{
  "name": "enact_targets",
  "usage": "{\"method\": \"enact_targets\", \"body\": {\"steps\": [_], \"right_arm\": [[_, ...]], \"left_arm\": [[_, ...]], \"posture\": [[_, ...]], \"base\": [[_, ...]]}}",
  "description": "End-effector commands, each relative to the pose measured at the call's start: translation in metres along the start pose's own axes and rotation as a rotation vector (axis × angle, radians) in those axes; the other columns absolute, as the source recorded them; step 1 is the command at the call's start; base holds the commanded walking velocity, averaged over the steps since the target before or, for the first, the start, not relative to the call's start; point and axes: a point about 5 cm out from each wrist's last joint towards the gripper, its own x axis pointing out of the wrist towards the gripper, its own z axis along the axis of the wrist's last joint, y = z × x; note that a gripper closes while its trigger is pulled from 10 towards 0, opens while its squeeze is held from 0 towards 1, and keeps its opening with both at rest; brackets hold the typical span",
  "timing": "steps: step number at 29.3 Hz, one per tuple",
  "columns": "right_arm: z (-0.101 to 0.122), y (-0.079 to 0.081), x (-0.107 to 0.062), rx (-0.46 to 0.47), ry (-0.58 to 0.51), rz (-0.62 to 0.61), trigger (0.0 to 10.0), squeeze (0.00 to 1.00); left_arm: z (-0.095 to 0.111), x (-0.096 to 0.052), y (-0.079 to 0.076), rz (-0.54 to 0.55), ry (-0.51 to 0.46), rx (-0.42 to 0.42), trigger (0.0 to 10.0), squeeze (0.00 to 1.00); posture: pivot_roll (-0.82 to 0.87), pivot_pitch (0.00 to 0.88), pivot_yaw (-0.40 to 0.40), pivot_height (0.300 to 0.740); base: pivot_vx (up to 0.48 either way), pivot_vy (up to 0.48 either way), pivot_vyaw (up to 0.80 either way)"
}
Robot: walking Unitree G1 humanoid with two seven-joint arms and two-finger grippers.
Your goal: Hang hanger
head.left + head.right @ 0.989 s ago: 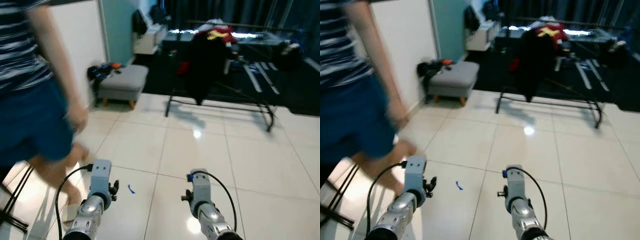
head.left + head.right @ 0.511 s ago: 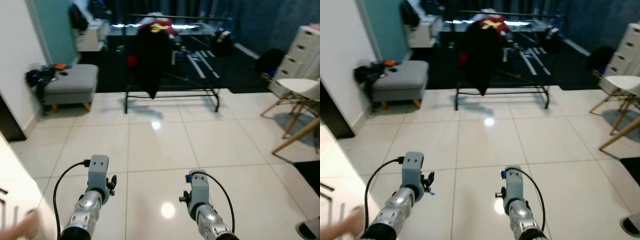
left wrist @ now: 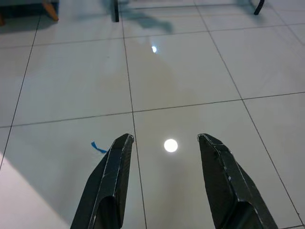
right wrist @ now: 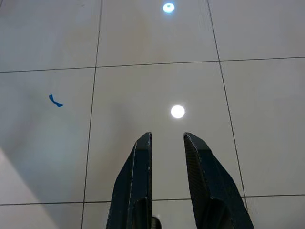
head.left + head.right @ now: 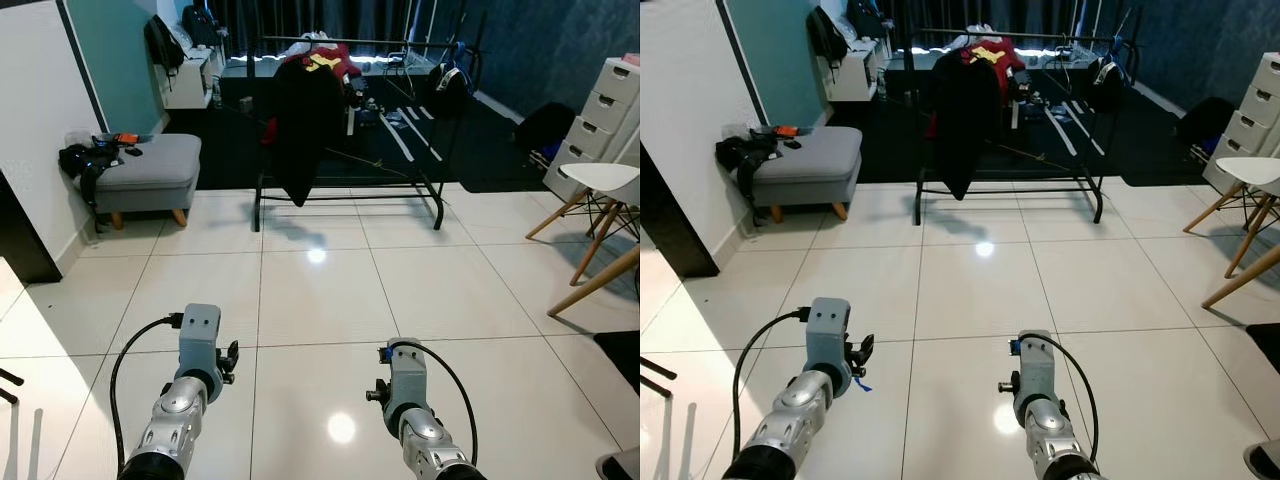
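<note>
Both arms low over white tiled floor (image 5: 420, 290). Left gripper (image 3: 164, 143) fingers spread wide, holding nothing. Right gripper (image 4: 167, 138) fingers a narrow gap apart, also holding nothing. Clothes rack (image 5: 345, 120) well ahead at far side of the room, dark garment (image 5: 300, 120) hanging on it. Thin hangers can be made out on the rack's rail. Grey ottoman (image 5: 145, 165) to the left.

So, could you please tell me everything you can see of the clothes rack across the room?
The clothes rack is a black metal frame with thin uprights, a top rail and a low bar near its feet. It stands upright at the far edge of the white tiled floor, in front of a dark rug. A black garment hangs from the left part of its rail, with red and yellow clothing bunched on top. Thin hangers and a dark bag-like item hang on the right part.
</note>
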Motion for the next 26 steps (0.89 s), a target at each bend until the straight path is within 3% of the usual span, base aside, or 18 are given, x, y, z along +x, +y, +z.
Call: {"method": "enact_targets", "body": {"steps": [1,20,26], "right_arm": [[0.0044,0.002,0.0009,-0.007,-0.016,0.004,10.0,0.0],[0.0048,-0.0022,0.0005,-0.011,-0.023,-0.009,10.0,0.0],[0.0048,-0.0033,0.0002,-0.008,-0.029,-0.006,10.0,0.0]], "left_arm": [[0.0022,0.0006,-0.001,0.002,-0.006,-0.001,10.0,0.0],[0.005,0.0029,0.0003,0.009,0.01,0.03,10.0,0.0],[0.0018,-0.0005,-0.0027,0.013,0.009,-0.019,10.0,0.0]], "posture": [[0.06,0.0,-0.015,0.74],[0.03,0.027,0.011,0.74],[0.06,0.026,0.019,0.74]], "base": [[0.0,0.0,0.0],[0.0,0.0,0.0],[0.0,0.0,0.0]]}}
